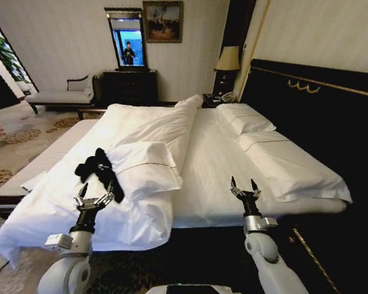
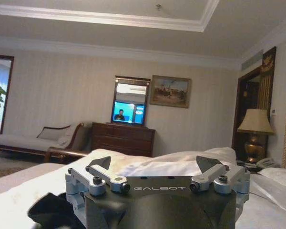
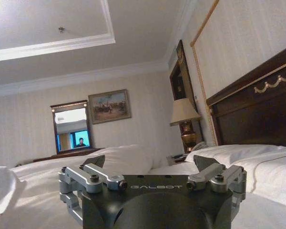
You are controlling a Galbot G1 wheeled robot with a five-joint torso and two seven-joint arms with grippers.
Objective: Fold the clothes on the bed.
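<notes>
The clothes (image 1: 98,169), a crumpled black T-shirt, lie on the white duvet at the left side of the bed (image 1: 221,165), against a folded pillow. My left gripper (image 1: 95,195) hovers open just in front of the shirt, fingers spread. In the left wrist view its open fingers (image 2: 101,164) frame the bedding, and the black shirt (image 2: 50,212) shows low beside the gripper body. My right gripper (image 1: 244,187) stands open over the near edge of the bed's middle, well apart from the shirt; its spread fingers (image 3: 207,163) show in the right wrist view.
White pillows (image 1: 245,119) lie by the dark headboard (image 1: 319,104) on the right. A folded pillow (image 1: 144,165) sits right of the shirt. A dresser (image 1: 129,86) with a mirror, a pale chaise (image 1: 61,95) and a bedside lamp (image 1: 228,61) stand beyond the bed.
</notes>
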